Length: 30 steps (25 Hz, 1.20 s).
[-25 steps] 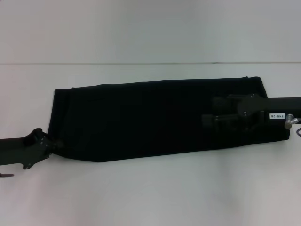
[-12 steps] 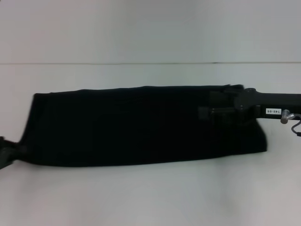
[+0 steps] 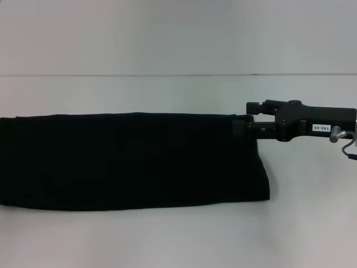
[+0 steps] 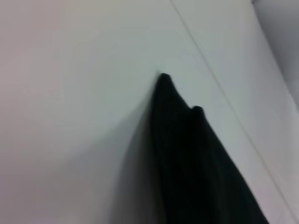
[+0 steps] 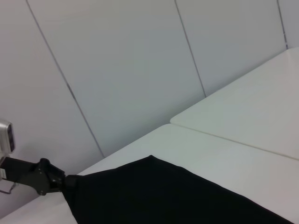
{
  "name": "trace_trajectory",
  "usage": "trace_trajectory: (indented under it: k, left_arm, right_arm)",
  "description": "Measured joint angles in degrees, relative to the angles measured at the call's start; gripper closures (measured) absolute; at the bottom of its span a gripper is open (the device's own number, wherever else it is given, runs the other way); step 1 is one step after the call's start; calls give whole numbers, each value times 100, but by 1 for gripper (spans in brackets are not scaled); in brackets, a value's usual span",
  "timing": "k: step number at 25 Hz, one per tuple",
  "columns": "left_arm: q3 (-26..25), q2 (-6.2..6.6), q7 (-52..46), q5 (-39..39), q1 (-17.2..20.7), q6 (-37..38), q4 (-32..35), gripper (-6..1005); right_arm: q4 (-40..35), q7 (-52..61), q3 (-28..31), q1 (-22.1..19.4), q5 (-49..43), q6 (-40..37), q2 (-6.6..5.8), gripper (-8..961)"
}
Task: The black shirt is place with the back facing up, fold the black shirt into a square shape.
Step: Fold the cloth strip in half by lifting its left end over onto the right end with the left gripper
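We see the right gripper (image 3: 249,124) reaching in level from the right edge of the head view, its black arm horizontal, fingertips at the far right corner of the large soft black fabric shirt (image 3: 134,161); it is open at that corner; the left gripper (image 5: 65,183) is out of the head view, but the right wrist view shows it at the shirt's opposite end, touching the fabric, and we cannot tell its finger state; the shirt lies as a long folded band across the white table (image 3: 178,240), running off the left edge of the head view; the left wrist view shows only a peaked black fold (image 4: 187,154) over the white surface; versus a second ago the band has shifted leftward and straightened, the right gripper has gone from over the cloth to its corner; a plain white panelled wall (image 5: 131,70) stands behind the table.
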Motion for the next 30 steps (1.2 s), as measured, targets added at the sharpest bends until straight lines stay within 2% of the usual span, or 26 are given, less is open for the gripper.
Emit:
trace_trajectory:
  k: [3,6,8,10,13,14,15,16,19,21,22,23,24,26,28,30]
  left_arm:
    - [-17,1,5,-96,-83,245,-43,963]
    - [0,22,30,-365,-321,644,-170,960]
    - [11,64,67,-590,-576,901,-356,958]
    - [82,108,112,-797,-991,1064,-642,955]
    - [323,33,162,-885,-1653,1011,-973,951]
    - [476,-61,171,-889,-1909,914,-1061,950]
    - [652,-214,177,-894,-2179,782,-1119,948]
    - [732,-291,181,-896,-2311,697,-1136,947]
    - [1141,-781,229,-908,-2902,313,-1202,943]
    - [1330,-1121,282,-921,-3165,84,-1225,940]
    - [1330,-1121,282,-921,-3165,84,-1225,939]
    - [1447,-1308,334,-925,-3266,-102,-1270,938]
    - [1624,-1503,523,-996,-3344,-626,-1598,936]
    - [1681,-1514,924,-1177,-3397,-1309,-2215,934]
    - [1595,-1514,1707,-1503,-3376,-2037,-3164,931]
    - [1418,-1540,2443,-1714,-3249,-2217,-3576,928]
  right_arm:
    - [5,-13,4,-23,2,9,4,37]
    - [-7,-28,105,-93,4,10,-22,37]
    - [-17,-67,257,-169,6,10,-69,37]
    - [-34,-138,512,-288,7,5,-131,37]
    - [-76,-232,910,-493,11,-55,-229,37]
    - [-95,-247,1018,-569,24,-81,-270,37]
    - [-103,-250,1069,-633,47,-102,-306,38]
    - [-113,-255,1114,-703,76,-119,-350,38]
    - [-140,-288,1151,-875,196,-160,-468,38]
    - [-154,-310,1165,-950,257,-185,-533,38]
    - [-156,-319,1172,-981,275,-198,-568,38]
    - [-157,-321,1176,-1001,284,-205,-600,38]
    - [-156,-321,1177,-1009,292,-207,-622,38]
    - [-157,-322,1182,-1014,296,-217,-650,38]
    - [-157,-322,1185,-1013,297,-208,-664,38]
    - [-156,-322,1166,-997,293,-182,-672,38]
